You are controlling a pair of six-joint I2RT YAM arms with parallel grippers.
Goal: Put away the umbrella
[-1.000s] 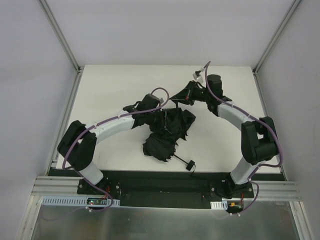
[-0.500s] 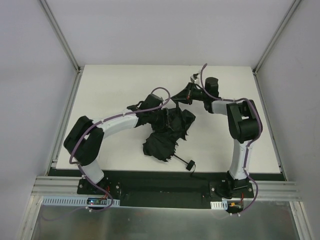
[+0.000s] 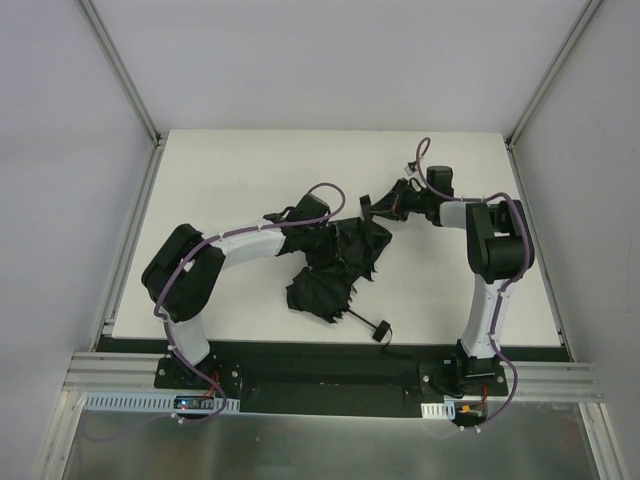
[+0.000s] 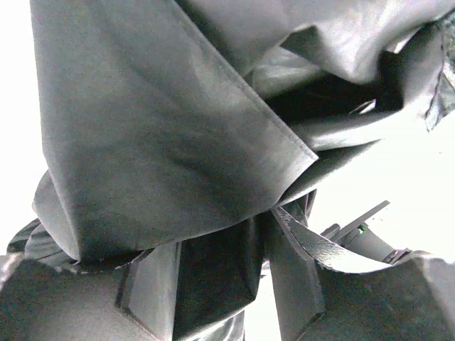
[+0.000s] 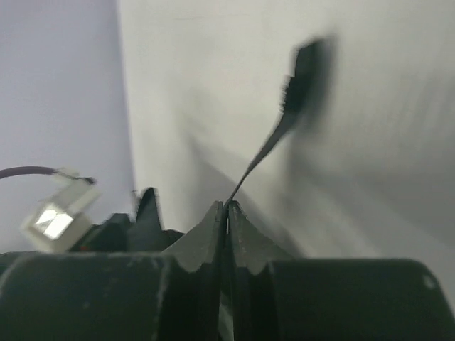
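At the middle of the white surface (image 3: 220,180) lies one umbrella (image 3: 335,265), its black cloth crumpled. Two hands are at its far side. The left hand (image 4: 213,249) shows from above, over the cloth; its fingers stand half apart around a fold, and I cannot tell if they grip. The right hand (image 5: 227,209), almost closed, pinches one thin strap (image 5: 266,145), whose end is blurred.
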